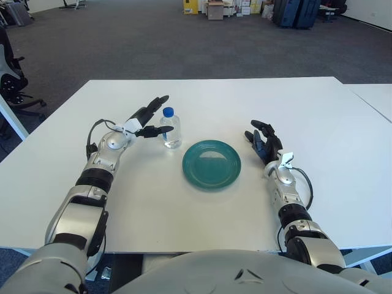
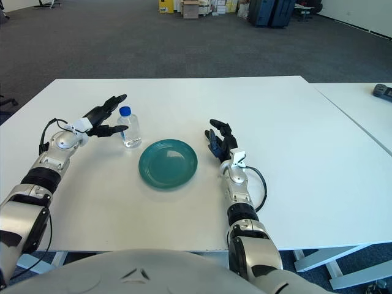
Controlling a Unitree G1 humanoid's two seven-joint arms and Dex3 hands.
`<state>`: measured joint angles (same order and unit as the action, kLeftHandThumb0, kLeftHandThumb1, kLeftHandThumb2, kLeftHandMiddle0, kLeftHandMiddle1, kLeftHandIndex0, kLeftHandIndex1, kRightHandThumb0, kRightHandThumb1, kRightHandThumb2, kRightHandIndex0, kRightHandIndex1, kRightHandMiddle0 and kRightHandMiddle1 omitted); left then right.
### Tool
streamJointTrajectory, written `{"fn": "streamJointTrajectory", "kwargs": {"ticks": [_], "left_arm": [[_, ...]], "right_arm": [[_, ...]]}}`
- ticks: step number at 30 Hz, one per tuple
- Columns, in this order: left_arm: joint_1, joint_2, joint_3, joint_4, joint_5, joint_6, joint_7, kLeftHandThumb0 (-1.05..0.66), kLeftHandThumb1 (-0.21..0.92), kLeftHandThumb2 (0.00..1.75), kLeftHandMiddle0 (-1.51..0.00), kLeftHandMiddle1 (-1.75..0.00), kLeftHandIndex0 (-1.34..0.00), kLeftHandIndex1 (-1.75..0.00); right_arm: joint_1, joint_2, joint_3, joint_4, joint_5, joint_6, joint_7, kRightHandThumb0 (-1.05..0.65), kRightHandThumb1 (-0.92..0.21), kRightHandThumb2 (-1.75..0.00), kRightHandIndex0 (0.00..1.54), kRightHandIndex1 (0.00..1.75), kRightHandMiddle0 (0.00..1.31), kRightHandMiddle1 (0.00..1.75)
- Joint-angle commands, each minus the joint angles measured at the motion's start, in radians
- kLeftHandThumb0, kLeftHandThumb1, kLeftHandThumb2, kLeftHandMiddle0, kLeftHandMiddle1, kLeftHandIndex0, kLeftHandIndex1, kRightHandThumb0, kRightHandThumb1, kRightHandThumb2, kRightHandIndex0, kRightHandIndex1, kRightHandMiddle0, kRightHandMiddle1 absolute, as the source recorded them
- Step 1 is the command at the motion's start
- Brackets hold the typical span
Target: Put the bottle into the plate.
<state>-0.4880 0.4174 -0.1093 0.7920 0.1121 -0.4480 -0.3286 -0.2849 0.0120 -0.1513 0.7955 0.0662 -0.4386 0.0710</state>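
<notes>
We see one container on the white desk (image 1: 202,226), a round teal plate (image 1: 211,163), and it holds nothing; its glossy surface only catches some light near the middle. It lies between our two hands, just to the inner side of the right hand (image 1: 262,141) and a little nearer to us than the left hand (image 1: 149,119).

The bottle (image 1: 171,128) stands upright on the desk, outside the plate and just beyond its rim on the left hand's side. It is a small clear plastic bottle with a blue screw cap, and its body is see-through with a pale band around the middle; we cannot tell how much liquid is in it.

Our left hand reaches in from the left with the arm stretched low over the desk. Its dark fingers (image 2: 113,101) are spread wide, the upper ones passing behind the cap, and the thumb pointing at the bottle's body from the near side. The bottle sits right at the fingertips, within the open span of the hand, but the fingers have not closed around it, and we cannot tell whether the thumb tip touches the plastic. The hand has hold of nothing.

Our right hand shows beside the plate, on its right, fingers loosely curled upward and holding nothing. The bottle is on the far side of the plate from this hand.
</notes>
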Motion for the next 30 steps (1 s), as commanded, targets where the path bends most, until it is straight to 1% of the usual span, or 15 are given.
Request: {"fn": "streamJointTrajectory", "kwargs": {"ticks": [1, 20, 30], "left_arm": [[0.007, -0.012, 0.025, -0.005, -0.027, -0.005, -0.014, -0.94, 0.91, 0.05, -0.15, -0.02, 0.00, -0.39], [0.069, -0.065, 0.080, -0.035, -0.095, -0.025, -0.027, -0.87, 0.92, 0.07, -0.21, -0.02, 0.00, -0.53], [0.080, -0.104, 0.124, 0.012, -0.149, -0.043, -0.043, -0.86, 0.92, 0.12, -0.22, -0.02, 0.00, -0.59]], "right_arm": [[0.013, -0.003, 0.003, 0.023, 0.000, 0.013, -0.009, -0.56, -0.92, -0.57, 0.62, 0.02, 0.12, 0.89], [0.004, -0.010, 0.008, 0.032, 0.002, 0.014, -0.008, -0.56, -0.92, -0.57, 0.62, 0.01, 0.12, 0.90], [0.001, -0.006, 0.001, 0.030, 0.014, 0.017, 0.005, -0.56, -0.92, -0.58, 0.64, 0.02, 0.14, 0.90]]}}
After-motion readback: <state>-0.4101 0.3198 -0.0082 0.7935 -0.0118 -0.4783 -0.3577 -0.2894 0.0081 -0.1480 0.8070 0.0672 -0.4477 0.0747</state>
